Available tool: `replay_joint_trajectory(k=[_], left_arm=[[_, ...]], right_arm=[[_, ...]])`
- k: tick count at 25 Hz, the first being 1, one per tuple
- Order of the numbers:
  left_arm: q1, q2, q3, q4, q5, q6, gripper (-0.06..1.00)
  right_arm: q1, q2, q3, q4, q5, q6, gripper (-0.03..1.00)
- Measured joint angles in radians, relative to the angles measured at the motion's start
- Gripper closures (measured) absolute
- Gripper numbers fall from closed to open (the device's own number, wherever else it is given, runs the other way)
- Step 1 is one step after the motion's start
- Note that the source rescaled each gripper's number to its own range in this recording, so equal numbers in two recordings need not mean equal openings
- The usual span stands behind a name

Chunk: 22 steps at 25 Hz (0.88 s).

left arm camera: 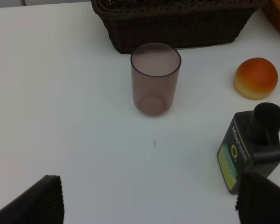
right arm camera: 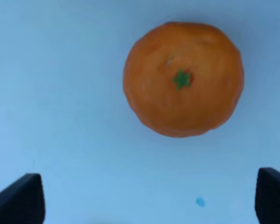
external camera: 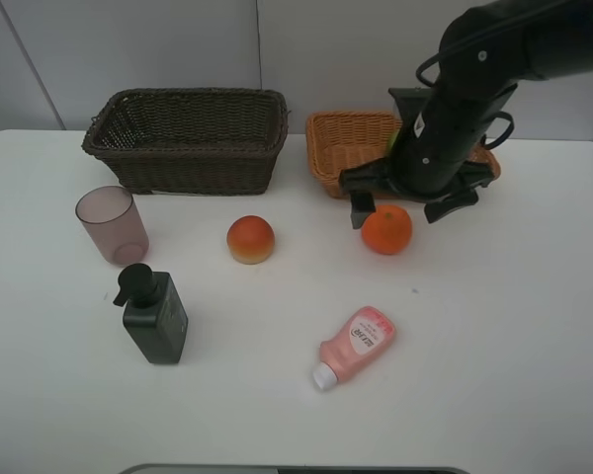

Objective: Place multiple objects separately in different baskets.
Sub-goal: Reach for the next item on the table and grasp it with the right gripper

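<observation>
— As seen from up high, nearest first?
— Closest to the front edge, tube (external camera: 356, 346), on its side on the table (external camera: 494, 346), white cap pointing frontward. Off to the left, slightly farther, bottle (external camera: 153, 316), upright, pump head turned left.
— And the left gripper (left arm camera: 150, 200)?
— Out of the high view; caught only by its own wrist camera. Fingers spread wide over bare table, gripping nothing. Facing the cup (external camera: 112, 224), with the bottle just beside one fingertip.
— Farther back?
— At left, cup upright, mouth up, near the dark basket (external camera: 188, 168) yet apart from it. Toward the middle, peach (external camera: 250, 239), alone on the table. Farther right, orange (external camera: 387, 229), green stem mark up, just in front of the tan basket (external camera: 341, 158).
— Held?
— Not held. Hanging above it, right gripper (external camera: 400, 210), fingers spread wide to either side, clear of the peel in the wrist view.
— And at the very back?
— Dark basket left, tan basket right, side by side with a gap between. Crossing over the tan one, right arm, hiding much of it. Inside, by the arm, sliver of green (external camera: 389, 143): too little for a sure name.
</observation>
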Motion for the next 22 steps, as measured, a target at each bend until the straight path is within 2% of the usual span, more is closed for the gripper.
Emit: replay_joint_trajectory(k=[7,11,22], left_arm=[[0.000,0.000,0.000,0.000,0.000,0.000,-0.01],[0.000,0.000,0.000,0.000,0.000,0.000,-0.01],[0.000,0.000,0.000,0.000,0.000,0.000,-0.01]], right_arm=[[0.000,0.000,0.001,-0.021,-0.016,0.007,-0.03],[0.000,0.000,0.002,-0.024,-0.064,0.012,-0.03],[-0.053,0.085,0.003,-0.123,-0.139,0.142,-0.03]])
